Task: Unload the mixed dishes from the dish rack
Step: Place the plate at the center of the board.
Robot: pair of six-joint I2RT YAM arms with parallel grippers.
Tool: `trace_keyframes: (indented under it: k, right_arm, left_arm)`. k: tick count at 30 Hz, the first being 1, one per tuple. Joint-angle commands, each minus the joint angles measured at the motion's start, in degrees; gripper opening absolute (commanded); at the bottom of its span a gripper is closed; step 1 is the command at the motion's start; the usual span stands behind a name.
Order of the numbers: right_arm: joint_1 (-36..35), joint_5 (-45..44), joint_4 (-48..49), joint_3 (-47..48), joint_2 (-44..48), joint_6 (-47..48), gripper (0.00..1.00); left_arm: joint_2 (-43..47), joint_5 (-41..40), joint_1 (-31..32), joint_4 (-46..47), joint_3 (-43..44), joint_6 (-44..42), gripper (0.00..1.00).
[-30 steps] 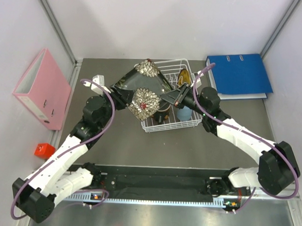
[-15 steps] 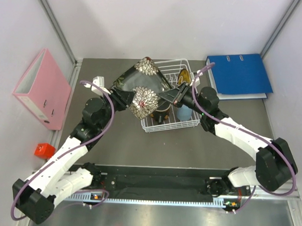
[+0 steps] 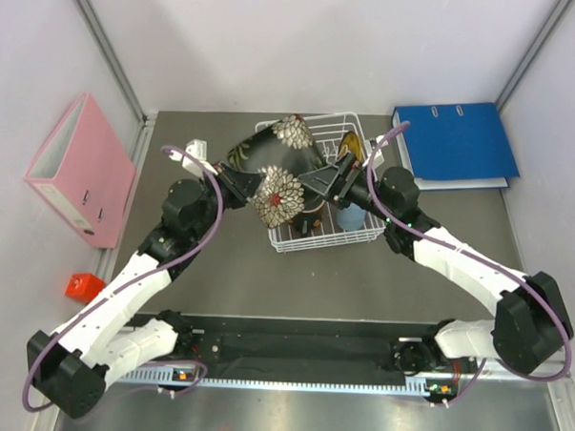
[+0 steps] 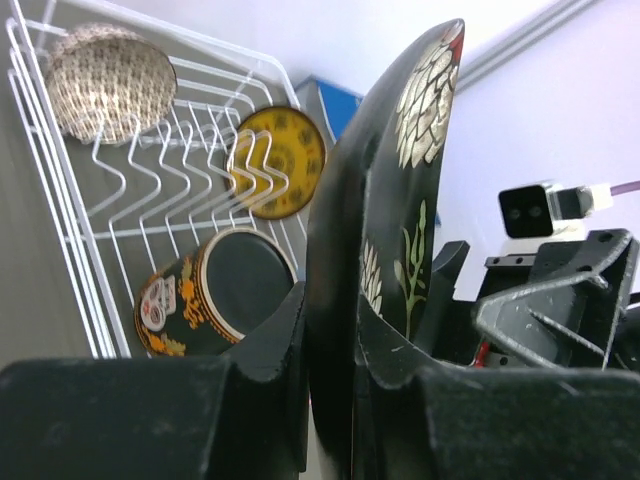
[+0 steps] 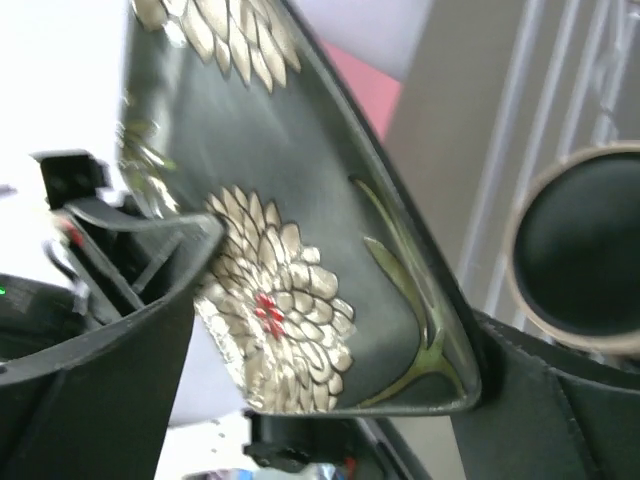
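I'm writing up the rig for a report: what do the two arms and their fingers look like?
The left arm and right arm have white links with bulky black joints. A purple cable loops along each. The fingers are matt black, broad and blocky.

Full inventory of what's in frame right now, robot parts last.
square plate: 1, dark floral, held up over the rack's left end
dish rack: 1, white wire, far middle of table
round plate: 1, amber-yellow, upright in the prongs
bowl: 1, speckled beige, in a rack corner
mug: 1, dark with orange pattern, in rack
cup: 1, light blue, in rack beside mug
pink binder: 1, left of table
blue binder: 1, right of rack
small block: 1, red-orange, left of table
table: 1, grey
left gripper: black, shut on square plate
right gripper: black, at plate's other corner, grip unclear
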State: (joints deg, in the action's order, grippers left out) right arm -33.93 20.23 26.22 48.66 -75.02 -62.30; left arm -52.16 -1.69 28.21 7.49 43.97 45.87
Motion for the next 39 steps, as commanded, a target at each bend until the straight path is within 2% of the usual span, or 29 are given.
trace_keyframes:
  k: [1,3,4,7,9,10,13,16,19,21,22,23,25,26,27,30,33,34,39]
  right_arm:
    - [-0.5,-9.0,-10.2,6.3,8.5,12.3,1.0]
    - [-0.5,-13.4,-15.9,8.7,10.1,15.8,1.0]
    - [-0.6,-18.3,-21.4,10.1,11.7,19.3,1.0]
    - [-0.5,-28.2,-26.3,10.6,15.7,23.2,1.0]
    - [-0.5,-31.3,-29.9,9.5,17.7,24.2,1.0]
    - [-0.5,-33.8,-30.3,8.8,20.0,24.9,1.0]
    - [-0.5,-35.6,-30.9,5.1,23.8,25.8,1.0]
    - [-0.4,-36.3,-31.7,2.9,26.8,26.7,1.0]
    - [-0.5,-36.1,-31.8,0.5,29.1,27.2,1.0]
    - [-0.5,-35.7,-31.7,-0.7,30.3,27.2,1.0]
    - [-0.5,-35.3,-31.8,-1.8,31.2,27.2,1.0]
    - [-0.5,-35.3,-31.7,-2.3,31.6,27.1,1.0]
    - [-0.5,-34.0,-31.6,-4.0,32.8,27.0,1.0]
    - [-0.5,-33.6,-31.5,-4.5,33.2,26.8,1.0]
    - [-0.5,-33.2,-31.4,-5.1,33.6,26.7,1.0]
    - [-0.5,-32.1,-31.6,-6.6,35.5,27.2,1.0]
    - [-0.5,-31.9,-31.3,-7.9,36.6,28.3,1.0]
    - [-0.5,-31.8,-31.3,-8.1,36.9,28.6,1.0]
    - [-0.5,-31.8,-31.1,-8.3,36.9,30.0,1.0]
  left_arm:
    - [-1.6,-2.6,-0.5,-5.9,6.9,-5.3,0.0]
    - [-2.0,-3.8,-1.0,-7.2,9.2,-5.2,0.0]
    - [-2.1,-4.5,-1.7,-9.2,10.0,-5.0,0.0]
    - [-2.1,-7.0,-4.4,-12.0,12.8,-4.6,0.0]
    - [-2.2,-8.3,-6.7,-14.4,15.2,-3.5,0.0]
    - [-2.3,-8.6,-9.9,-15.4,16.0,-2.9,0.0]
    - [-4.0,-10.7,-16.7,-20.3,19.3,0.2,0.0]
    - [-6.5,-15.1,-20.2,-22.0,22.3,0.7,0.0]
    - [-9.3,-12.5,-26.2,-21.1,23.4,2.9,0.0]
    - [-11.5,-9.9,-28.2,-18.7,23.4,5.1,0.0]
    - [-14.4,-8.0,-31.9,-18.0,23.4,6.4,0.0]
    - [-16.0,-2.1,-33.4,-14.7,22.7,8.7,0.0]
    - [-21.0,1.4,-35.8,-12.2,21.8,11.1,0.0]
    - [-22.5,6.1,-36.3,-9.7,19.9,12.7,0.0]
    - [-23.9,8.2,-36.8,-2.9,18.9,13.1,0.0]
    - [-29.3,14.2,-36.9,8.3,15.5,15.1,0.0]
    - [-35.2,19.7,-36.8,15.1,14.3,17.2,0.0]
    - [-37.5,20.4,-36.9,19.2,13.6,18.1,0.0]
    - [-43.7,20.9,-36.9,23.8,13.6,17.7,0.0]
